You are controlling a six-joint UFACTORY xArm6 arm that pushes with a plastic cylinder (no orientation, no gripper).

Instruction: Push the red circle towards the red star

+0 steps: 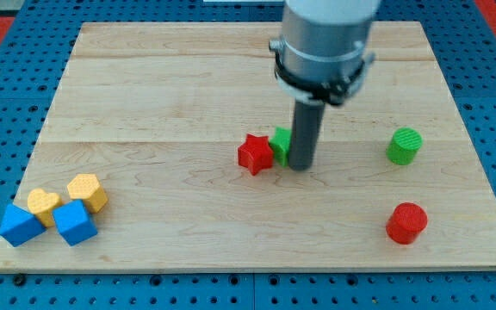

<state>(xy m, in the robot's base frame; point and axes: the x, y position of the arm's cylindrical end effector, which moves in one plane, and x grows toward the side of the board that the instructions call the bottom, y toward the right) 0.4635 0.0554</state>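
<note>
The red circle (406, 223) is a short red cylinder at the view's lower right of the wooden board. The red star (255, 153) lies near the board's middle. A green block (281, 144), partly hidden by the rod, touches the star's right side. My tip (300, 165) rests on the board just right of that green block, close to the star and far to the upper left of the red circle.
A green cylinder (404, 145) stands at the right, above the red circle. At the lower left sit a blue cube, a blue triangle, a yellow heart (44, 205) and a yellow hexagon (87, 191). The board (188, 86) lies on a blue pegboard.
</note>
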